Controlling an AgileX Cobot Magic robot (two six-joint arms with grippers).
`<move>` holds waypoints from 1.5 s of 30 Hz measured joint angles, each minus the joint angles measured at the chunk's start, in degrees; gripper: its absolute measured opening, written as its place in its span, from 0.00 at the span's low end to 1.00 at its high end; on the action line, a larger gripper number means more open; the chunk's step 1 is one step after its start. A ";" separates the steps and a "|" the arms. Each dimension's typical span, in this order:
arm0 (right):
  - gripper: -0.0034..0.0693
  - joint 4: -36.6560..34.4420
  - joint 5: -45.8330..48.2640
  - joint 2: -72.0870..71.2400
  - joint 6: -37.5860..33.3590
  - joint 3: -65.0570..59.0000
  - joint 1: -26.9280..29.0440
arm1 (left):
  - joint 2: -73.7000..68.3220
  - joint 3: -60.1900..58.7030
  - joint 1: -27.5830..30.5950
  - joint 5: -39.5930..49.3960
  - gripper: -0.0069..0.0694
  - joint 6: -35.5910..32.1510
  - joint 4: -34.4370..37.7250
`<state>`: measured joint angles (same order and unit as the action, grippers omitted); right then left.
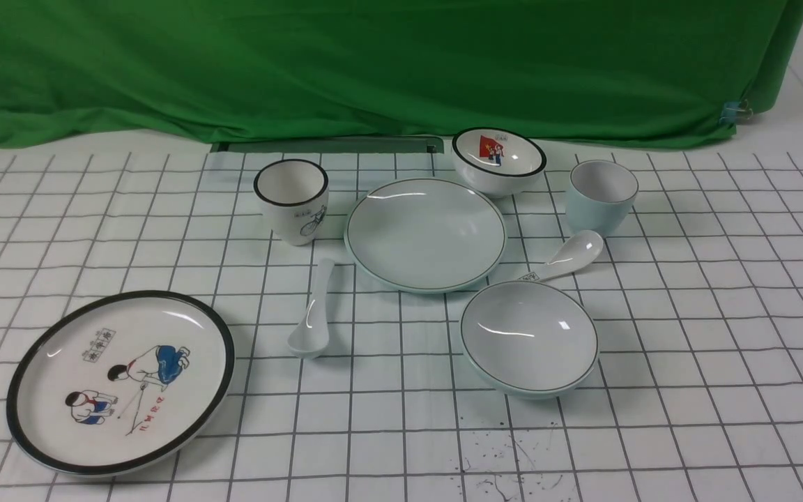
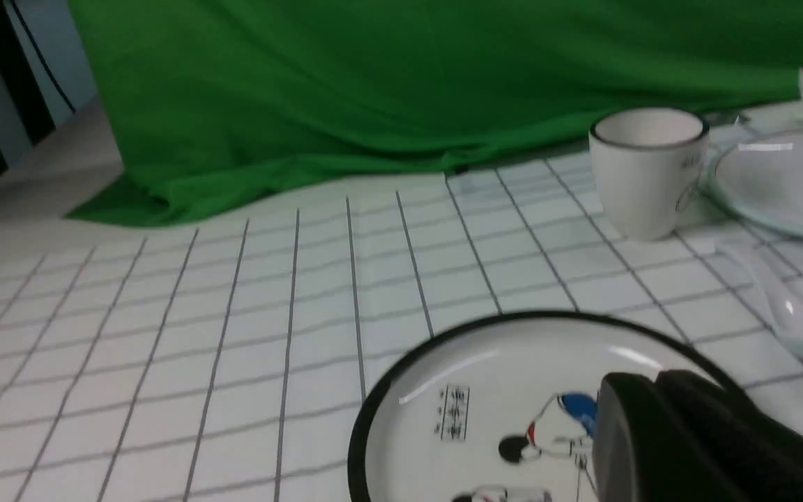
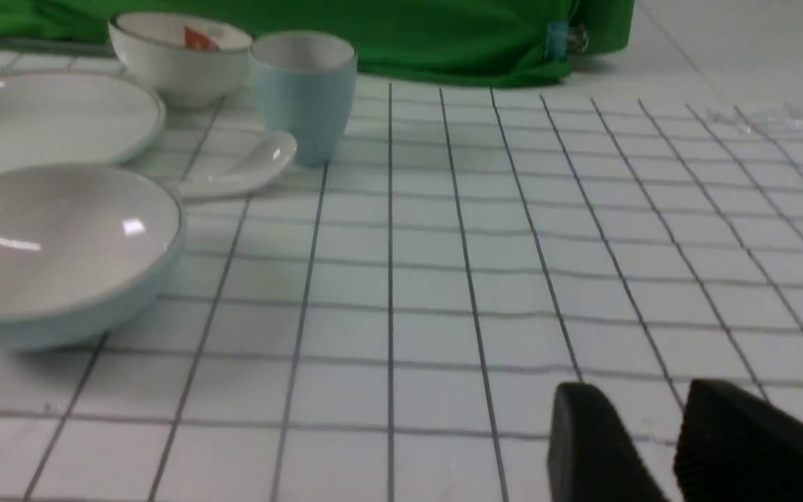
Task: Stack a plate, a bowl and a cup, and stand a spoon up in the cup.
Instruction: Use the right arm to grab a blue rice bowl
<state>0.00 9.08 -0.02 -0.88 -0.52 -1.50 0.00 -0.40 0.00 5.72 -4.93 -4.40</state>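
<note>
From the front: pale plate (image 1: 426, 233) near the table's (image 1: 722, 418) far edge, pale bowl (image 1: 530, 338) nearer the near edge, blue cup (image 1: 600, 199) toward the far right corner, all-white spoon (image 1: 314, 314) left of the middle. Lots of open room by the right edge. From the left wrist: left gripper (image 2: 642, 390) pressed together. From the right wrist: right gripper (image 3: 642, 394) spread a bit, pinching nothing.
</note>
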 joint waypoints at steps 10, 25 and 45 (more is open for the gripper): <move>0.38 0.00 -30.21 0.00 -0.09 0.00 0.00 | 0.00 0.00 0.00 -19.53 0.05 -0.05 -0.15; 0.21 0.00 -34.91 2.17 8.59 6.98 0.00 | -5.68 10.82 0.00 -32.48 0.05 31.66 -6.93; 0.07 -3.03 18.81 53.67 -8.87 35.35 -5.92 | -57.29 41.68 0.00 24.78 0.05 4.93 17.81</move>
<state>-3.03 27.89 53.65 -9.75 34.83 -7.42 -57.29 41.28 0.00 30.50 0.00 13.41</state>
